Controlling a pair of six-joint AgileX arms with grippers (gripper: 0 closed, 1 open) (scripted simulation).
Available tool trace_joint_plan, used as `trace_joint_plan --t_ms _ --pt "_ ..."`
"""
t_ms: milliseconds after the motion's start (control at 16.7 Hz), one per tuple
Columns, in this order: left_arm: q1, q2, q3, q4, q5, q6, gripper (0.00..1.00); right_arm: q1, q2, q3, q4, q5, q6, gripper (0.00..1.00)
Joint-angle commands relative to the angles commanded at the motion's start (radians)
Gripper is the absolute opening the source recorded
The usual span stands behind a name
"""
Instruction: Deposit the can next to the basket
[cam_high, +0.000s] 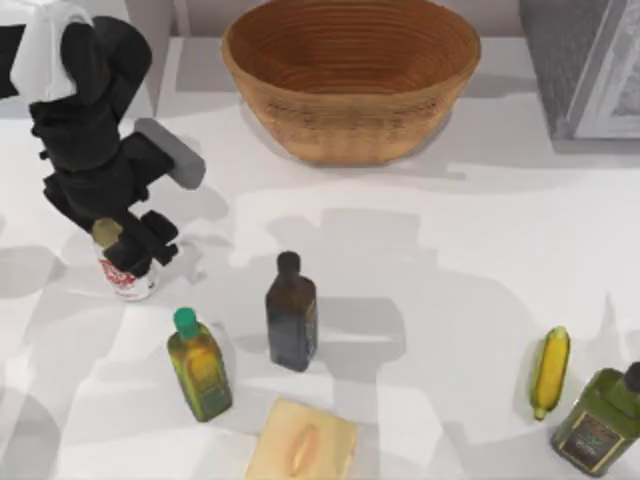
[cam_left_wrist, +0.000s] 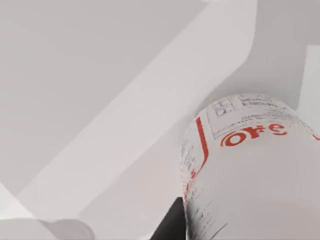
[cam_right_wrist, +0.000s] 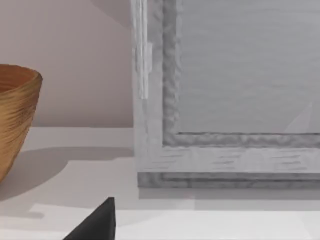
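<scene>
A: Where is the can (cam_high: 127, 277) right now?

B: At the left side of the table (cam_high: 420, 260), standing upright, well apart from the wicker basket (cam_high: 350, 85) at the back centre. The left gripper (cam_high: 135, 250) is right on top of it, its dark fingers clamped on the can's upper part, with the pale gold top peeking out beside them.

A: And from the left wrist camera?

B: The can (cam_left_wrist: 250, 170) looms close, white with red lettering, and a dark finger (cam_left_wrist: 170, 227) edge sits against its side.

A: What about the right arm?

B: Its wrist camera catches a dark finger tip (cam_right_wrist: 97, 222), the basket's edge (cam_right_wrist: 17, 115) and a grey framed panel (cam_right_wrist: 230, 100) at the back. I cannot tell how that gripper stands.

A: Anything else on the table?

B: 1 dark brown bottle (cam_high: 291, 312) near the middle, 1 green-capped bottle (cam_high: 199, 365) just left of it, a pale slice of bread (cam_high: 302, 445) in front, and at the right a yellow corn cob (cam_high: 550, 372) beside an olive-green bottle (cam_high: 600, 420).
</scene>
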Motion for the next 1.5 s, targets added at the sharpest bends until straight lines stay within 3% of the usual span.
trace_joint_plan --t_ms 480,720,900,1320,1500 --pt "0.000 -0.002 0.000 -0.001 0.000 -0.001 0.00 0.000 0.000 0.000 0.000 0.000 0.000 1.00" --pt "-0.043 0.032 0.058 -0.028 0.001 -0.103 0.00 0.000 0.000 0.000 0.000 0.000 0.000 1.00" --pt "-0.099 0.077 0.135 -0.066 0.001 -0.290 0.00 0.000 0.000 0.000 0.000 0.000 0.000 1.00" --pt "-0.260 0.182 0.313 -0.167 0.000 -0.896 0.00 0.000 0.000 0.000 0.000 0.000 0.000 1.00" --pt "-0.314 0.198 0.368 -0.188 0.000 -1.055 0.00 0.000 0.000 0.000 0.000 0.000 0.000 1.00"
